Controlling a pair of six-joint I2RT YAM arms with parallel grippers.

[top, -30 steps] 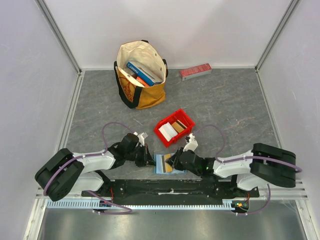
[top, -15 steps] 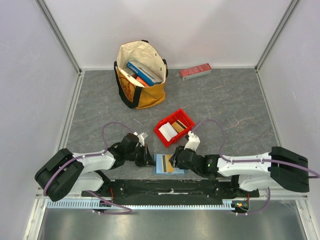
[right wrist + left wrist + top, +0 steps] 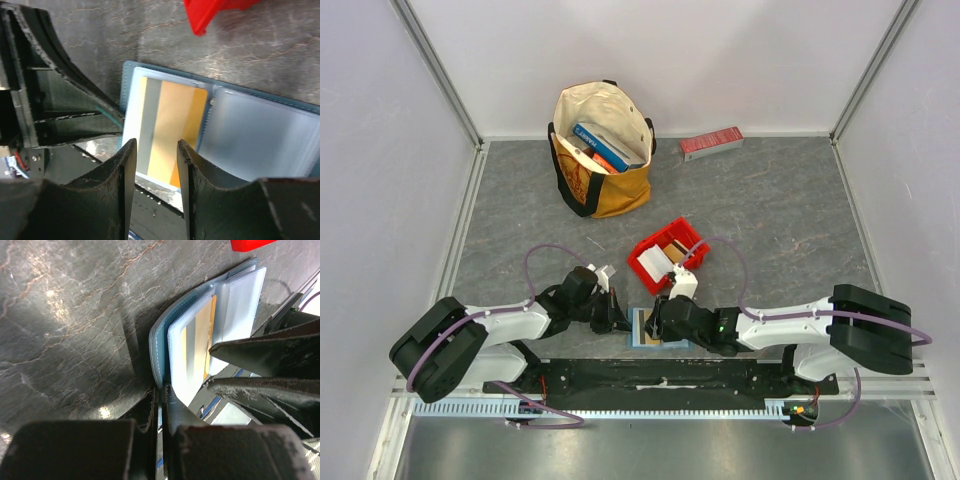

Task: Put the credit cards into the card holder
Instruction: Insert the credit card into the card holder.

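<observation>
While its two black fingers stand partly apart with nothing between them, the right hand (image 3: 155, 150) hovers directly over the teal-blue folding card holder (image 3: 260, 135), which lies spread open on the grey stone-patterned desk (image 3: 780, 220) just beyond the arm bases. Right under that gap an orange-tan credit card (image 3: 175, 125) with a pale band along one side sits inside the holder's clear pocket. Its long axis runs in line with the fingers, so the gap spans its short side. The left hand (image 3: 161, 390) is closed tight at the middle of the holder's left edge and appears to pinch the cover's edge, pinning it flat. Farther out, on the side away from the bases, the red plastic bin (image 3: 635, 262) holds a white card (image 3: 653, 262) and a tan one (image 3: 675, 250). Judging by position, the right hand is the nearer one for fetching them, and the bin lies just beyond its fingertips.
</observation>
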